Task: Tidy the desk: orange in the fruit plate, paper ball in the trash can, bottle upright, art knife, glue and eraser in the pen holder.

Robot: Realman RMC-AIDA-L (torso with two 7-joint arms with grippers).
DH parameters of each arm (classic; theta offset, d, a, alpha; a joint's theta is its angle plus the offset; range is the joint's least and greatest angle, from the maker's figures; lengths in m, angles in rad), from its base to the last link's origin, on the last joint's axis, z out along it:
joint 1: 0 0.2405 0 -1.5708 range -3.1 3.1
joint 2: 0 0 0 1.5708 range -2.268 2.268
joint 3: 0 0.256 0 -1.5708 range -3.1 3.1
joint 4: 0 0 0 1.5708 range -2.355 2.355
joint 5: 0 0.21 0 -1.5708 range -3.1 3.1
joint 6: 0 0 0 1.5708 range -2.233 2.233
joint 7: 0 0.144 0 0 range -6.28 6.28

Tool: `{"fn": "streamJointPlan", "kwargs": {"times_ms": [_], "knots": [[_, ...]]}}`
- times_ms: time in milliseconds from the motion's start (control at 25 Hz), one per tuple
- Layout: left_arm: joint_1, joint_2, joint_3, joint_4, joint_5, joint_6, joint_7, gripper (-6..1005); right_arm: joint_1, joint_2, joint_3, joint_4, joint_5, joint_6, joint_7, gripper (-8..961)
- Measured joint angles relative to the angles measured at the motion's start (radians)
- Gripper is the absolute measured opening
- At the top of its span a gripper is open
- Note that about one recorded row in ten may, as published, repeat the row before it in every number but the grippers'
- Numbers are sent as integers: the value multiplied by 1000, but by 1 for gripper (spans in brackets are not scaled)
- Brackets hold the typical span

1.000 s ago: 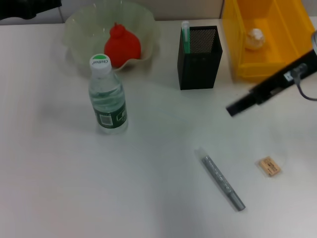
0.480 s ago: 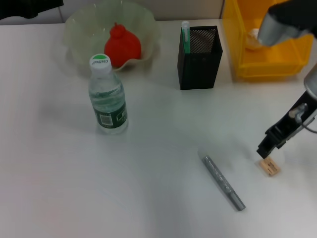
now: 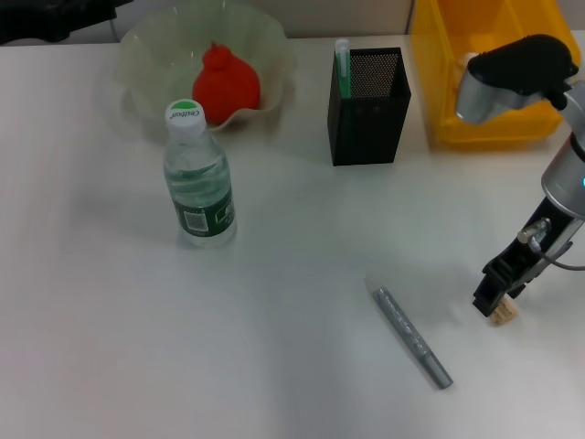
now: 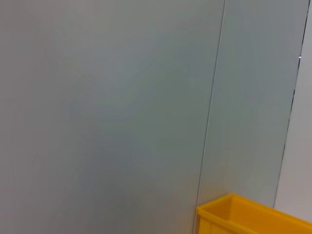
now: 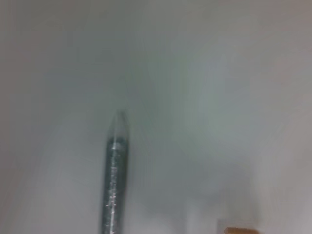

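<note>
Tabletop (image 3: 274,366): white, carrying everything here.
Trash can (image 3: 512,101): yellow bin at the far right corner; the paper ball (image 3: 471,60) shows just past the right arm's grey joint, inside the bin.
Fruit plate (image 3: 146,55): pale green wavy bowl at the far left, with the orange (image 3: 227,87) sitting in it.
Bottle (image 3: 198,178): standing upright in front of the plate, cap up.
Pen holder (image 3: 367,114): black mesh cup between the plate and the trash can; a green-and-white stick (image 3: 343,66) stands in its left corner.
Right tool (image 3: 492,302): down at the tabletop on the right, its dark tip right against the eraser; it is about half open, but from where I stand I cannot tell whether it grips anything.
Left arm: parked off the far left corner, only a dark piece showing.
Art knife (image 3: 411,337): grey, lying slantwise on the tabletop, near the eraser but apart from it.
Eraser (image 3: 504,314): small tan block, partly hidden under the right tool's tip.
</note>
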State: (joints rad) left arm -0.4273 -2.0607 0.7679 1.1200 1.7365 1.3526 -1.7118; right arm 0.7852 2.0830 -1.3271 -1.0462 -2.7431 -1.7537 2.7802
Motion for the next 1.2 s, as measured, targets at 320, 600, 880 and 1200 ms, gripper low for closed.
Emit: {"fn": "streamJointPlan", "kwargs": {"times_ms": [320, 600, 880, 1200], "knots": [[3, 1, -4, 0, 0, 4, 0, 760, 0, 0, -10, 38, -27, 46, 0, 449], [4, 1, -3, 0, 0, 5, 0, 760, 2, 1, -11, 61, -18, 64, -6, 445], [8, 0, -2, 0, 0, 6, 0, 760, 3, 2, -23, 86, -15, 78, -7, 443], [17, -1, -2, 0, -6, 11, 0, 760, 5, 2, -26, 89, -16, 79, -8, 348]]}}
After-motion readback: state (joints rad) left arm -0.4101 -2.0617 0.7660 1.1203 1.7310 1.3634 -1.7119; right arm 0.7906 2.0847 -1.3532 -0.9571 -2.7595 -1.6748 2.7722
